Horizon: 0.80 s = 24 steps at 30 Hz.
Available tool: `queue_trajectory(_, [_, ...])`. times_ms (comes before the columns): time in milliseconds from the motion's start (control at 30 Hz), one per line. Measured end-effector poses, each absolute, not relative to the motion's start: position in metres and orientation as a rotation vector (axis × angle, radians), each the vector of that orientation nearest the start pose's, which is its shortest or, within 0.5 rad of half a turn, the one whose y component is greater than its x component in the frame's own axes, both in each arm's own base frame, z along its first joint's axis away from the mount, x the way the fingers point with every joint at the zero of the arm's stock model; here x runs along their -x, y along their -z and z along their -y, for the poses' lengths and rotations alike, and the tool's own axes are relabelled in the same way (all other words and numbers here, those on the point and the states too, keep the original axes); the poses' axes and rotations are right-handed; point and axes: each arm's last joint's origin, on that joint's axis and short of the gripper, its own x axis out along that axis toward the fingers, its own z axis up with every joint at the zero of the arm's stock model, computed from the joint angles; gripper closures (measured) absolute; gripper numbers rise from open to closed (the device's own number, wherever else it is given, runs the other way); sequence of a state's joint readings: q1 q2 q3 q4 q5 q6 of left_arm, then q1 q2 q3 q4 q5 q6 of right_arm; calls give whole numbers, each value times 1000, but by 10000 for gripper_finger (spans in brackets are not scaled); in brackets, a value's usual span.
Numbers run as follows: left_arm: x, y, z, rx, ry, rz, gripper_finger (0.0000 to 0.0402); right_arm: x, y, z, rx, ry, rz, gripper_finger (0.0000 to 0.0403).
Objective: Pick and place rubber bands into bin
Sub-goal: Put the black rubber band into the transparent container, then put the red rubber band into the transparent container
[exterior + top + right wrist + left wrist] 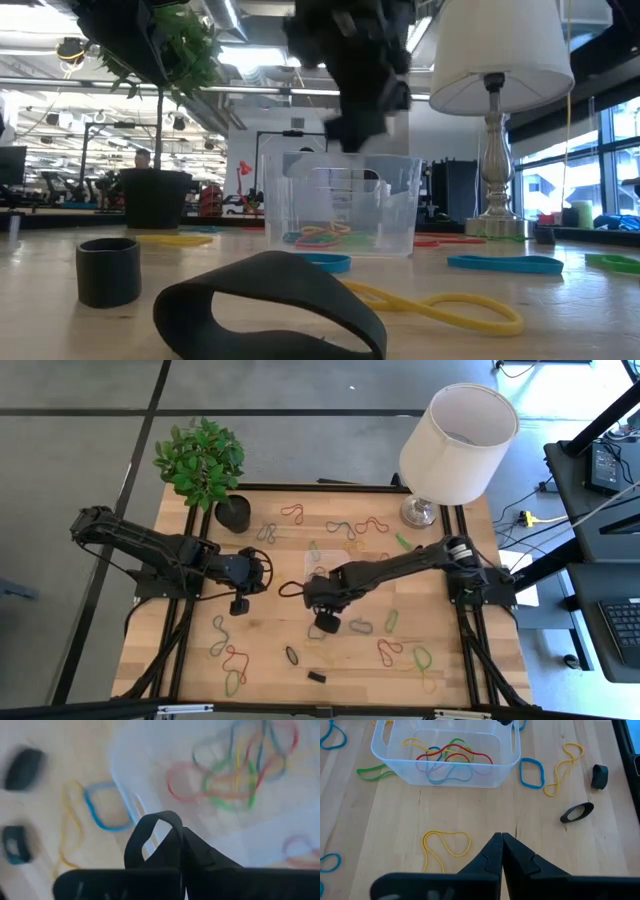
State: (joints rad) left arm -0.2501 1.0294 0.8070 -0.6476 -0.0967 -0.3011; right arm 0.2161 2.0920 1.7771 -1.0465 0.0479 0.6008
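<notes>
The clear bin stands mid-table and holds several coloured rubber bands. My right gripper hangs just above the bin's rim, pointing down, and is shut on a black rubber band. Left of the bin, my left gripper is shut with nothing in it, above the bare wood beside a yellow band. More bands lie loose on the table, among them a blue one and a black one. My right gripper pinches the black band between its two shut fingers, coming from above and pointing down. A loop of the band bulges out beside the fingers. The band is lifted clear of the table and hangs at the bin's edge.
A black plant pot with a green plant stands at the back left, and a white-shaded lamp at the back right. Loose bands are scattered at the front and the back. A small black ring stands at the front.
</notes>
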Motion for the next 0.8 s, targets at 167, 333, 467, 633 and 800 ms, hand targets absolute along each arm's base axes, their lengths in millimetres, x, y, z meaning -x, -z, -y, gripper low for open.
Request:
queue_trajectory(167, [-193, -260, 46, 132, 14, -869, 399, -411, -212, -89, -331, 295, -1389, 392])
queue_trajectory(333, [-193, -260, 46, 135, 14, -869, 396, -412, -212, -90, -329, 298, -1381, 351])
queue_trajectory(467, [-193, -260, 46, 135, 14, -869, 396, -412, -212, -87, -317, 318, -1375, 313])
queue_trajectory(633, [-193, -260, 46, 136, 13, -869, 396, -413, -212, -79, -288, 377, -1350, 276])
queue_trajectory(800, [-193, -260, 46, 136, 14, -869, 398, -414, -212, -72, -292, 416, -1344, 259])
